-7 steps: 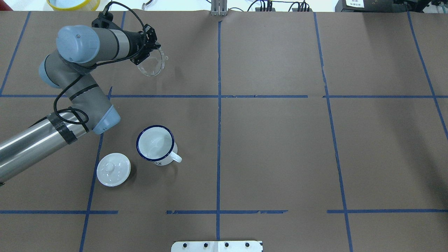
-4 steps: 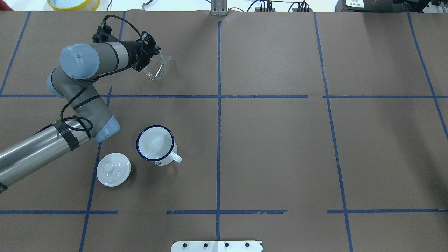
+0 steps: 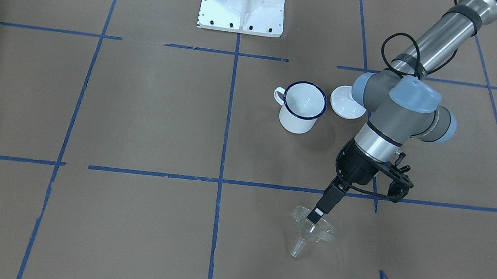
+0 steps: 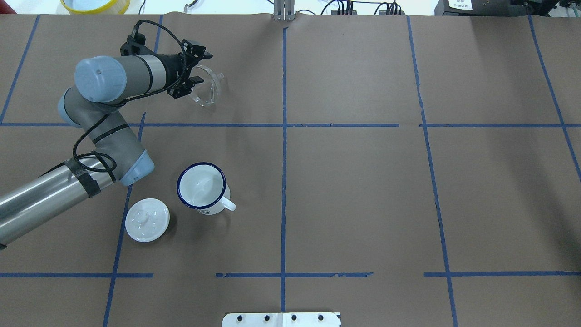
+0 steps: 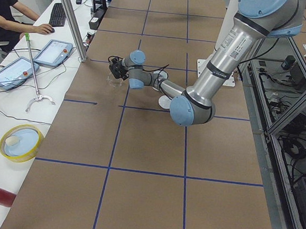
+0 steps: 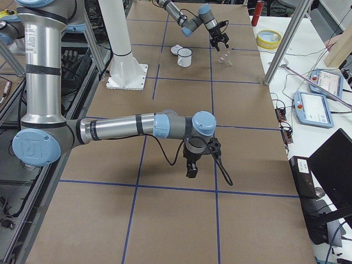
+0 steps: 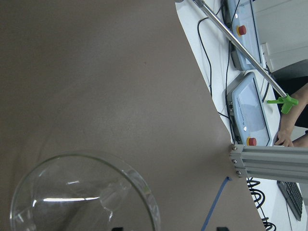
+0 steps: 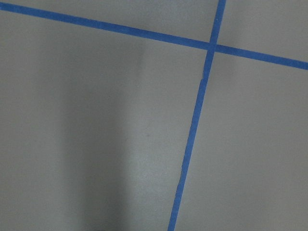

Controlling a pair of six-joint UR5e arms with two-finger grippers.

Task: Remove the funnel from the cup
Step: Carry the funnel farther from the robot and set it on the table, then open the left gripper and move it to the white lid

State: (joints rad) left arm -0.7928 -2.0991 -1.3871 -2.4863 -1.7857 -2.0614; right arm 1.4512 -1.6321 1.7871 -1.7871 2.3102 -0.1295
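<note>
The clear funnel (image 4: 205,91) lies tilted on the brown table at the far left, its spout pointing away from the cup; it also shows in the front view (image 3: 311,229) and fills the lower left of the left wrist view (image 7: 82,197). My left gripper (image 4: 204,68) is open, its fingertips spread either side of the funnel's rim. The white mug with a blue rim (image 4: 201,186) stands upright and empty, well apart from the funnel (image 3: 303,106). My right gripper (image 6: 192,165) hangs over bare table far from both; I cannot tell whether it is open or shut.
A white domed lid (image 4: 147,220) lies left of the mug. The left arm's elbow (image 4: 131,161) hangs near the mug. A yellow-rimmed dish (image 4: 95,4) sits past the table's far edge. An operator sits at screens there (image 5: 12,13).
The left gripper has swung slightly and its fingers have spread apart, letting go of the funnel's rim. The funnel has settled a little lower and to the right. Mug and lid have not moved.
</note>
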